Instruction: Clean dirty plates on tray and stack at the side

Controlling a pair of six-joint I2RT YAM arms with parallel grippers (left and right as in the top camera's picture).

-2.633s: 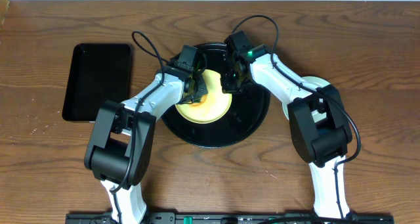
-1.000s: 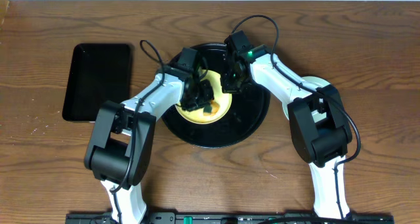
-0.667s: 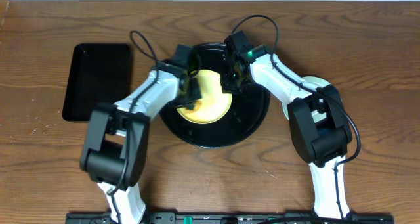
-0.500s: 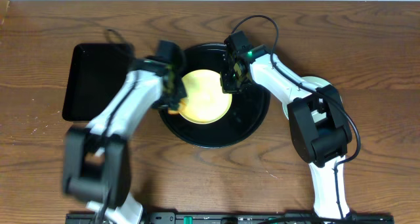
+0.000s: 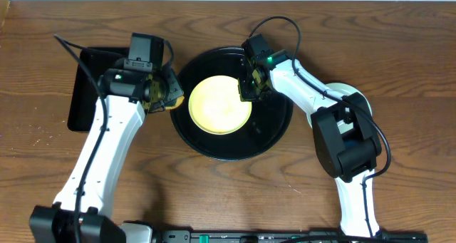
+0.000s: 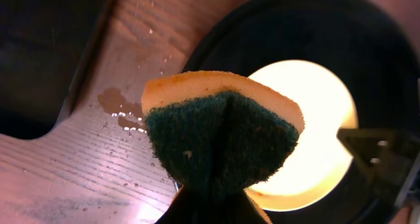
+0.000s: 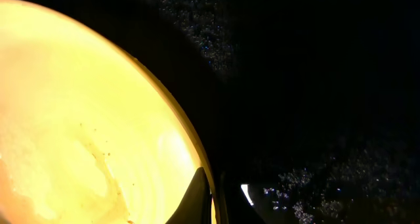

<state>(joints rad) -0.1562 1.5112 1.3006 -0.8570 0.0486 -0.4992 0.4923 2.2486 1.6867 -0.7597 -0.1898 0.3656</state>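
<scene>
The pale yellow plate (image 5: 219,104) lies in the round black tray (image 5: 274,136). In the right wrist view the plate (image 7: 85,119) shows faint smear streaks. My right gripper (image 5: 247,86) is shut on the plate's right rim, one finger (image 7: 197,194) lying on the plate inside the rim. My left gripper (image 5: 169,96) is shut on a yellow sponge with a green scrub face (image 6: 220,132). It holds the sponge above the wet table just left of the tray. A pale plate (image 5: 345,92) shows at the right, mostly hidden under my right arm.
A rectangular black tray (image 5: 92,93) lies at the left, partly under my left arm. Water drops (image 6: 121,109) lie on the wood between the two trays. A pale wall strip runs along the far edge.
My left gripper has lifted the sponge off the yellow plate and swung left, clear of the round tray. The plate is now fully uncovered. My right gripper has kept its hold on the rim.
</scene>
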